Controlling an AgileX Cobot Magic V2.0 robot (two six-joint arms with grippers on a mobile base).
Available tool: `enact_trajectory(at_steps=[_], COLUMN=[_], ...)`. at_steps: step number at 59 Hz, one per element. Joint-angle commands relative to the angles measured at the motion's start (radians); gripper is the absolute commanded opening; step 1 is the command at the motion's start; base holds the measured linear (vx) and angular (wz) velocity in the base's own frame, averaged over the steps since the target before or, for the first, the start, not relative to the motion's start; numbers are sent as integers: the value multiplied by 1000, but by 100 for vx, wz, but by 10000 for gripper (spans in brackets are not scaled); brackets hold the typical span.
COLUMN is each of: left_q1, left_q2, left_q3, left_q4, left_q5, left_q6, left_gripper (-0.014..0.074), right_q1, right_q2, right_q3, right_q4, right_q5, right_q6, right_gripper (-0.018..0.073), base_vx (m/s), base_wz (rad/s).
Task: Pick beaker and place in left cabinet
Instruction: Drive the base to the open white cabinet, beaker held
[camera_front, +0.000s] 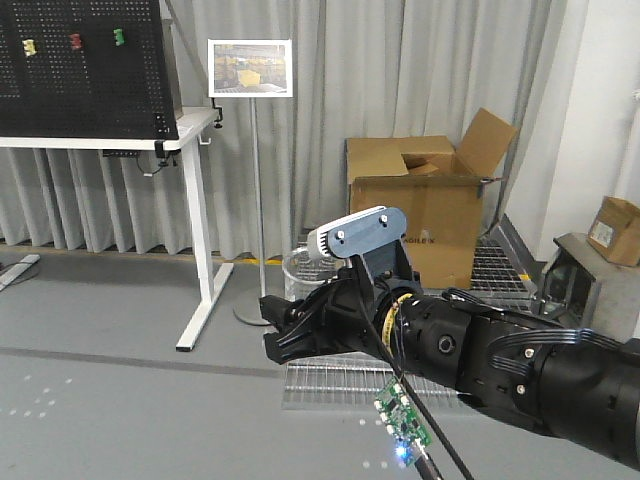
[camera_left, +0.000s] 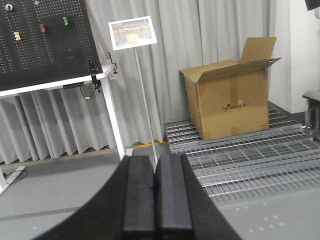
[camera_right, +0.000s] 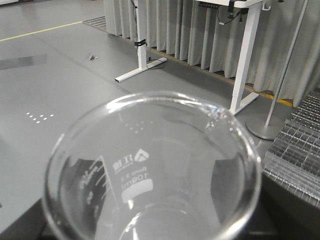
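Observation:
The beaker, clear glass with white printed markings, fills the right wrist view, seen from above its flared rim. My right gripper is shut on the beaker, its dark pads showing through the glass on either side. From the front view the right arm reaches in from the right, and the right gripper holds the beaker upright above the floor. My left gripper is shut, pads together with nothing between them. The left cabinet is out of view.
A white table carries a black pegboard at the left. Near it is a sign stand, with an open cardboard box behind on metal floor grating. A small green circuit board hangs under the arm.

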Motion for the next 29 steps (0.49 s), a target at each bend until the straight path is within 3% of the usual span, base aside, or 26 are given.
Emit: enact_trajectory(at_steps=[1,29], left_q1=[-1,-1], left_q2=[-19,-19], left_q3=[16,16], left_q4=[-3,-3], left_q5=[-75,-75], left_q6=[-3,-3], left_gripper=[1,1], right_q1=[-3,-3], right_q2=[-52,-52], right_q3=[-30,-30], right_q4=[6,6], right_q5=[-42,-42], right_q6=[1,1], right_gripper=[-1,-1], base_vx=[59,55], base_wz=[-1,-5])
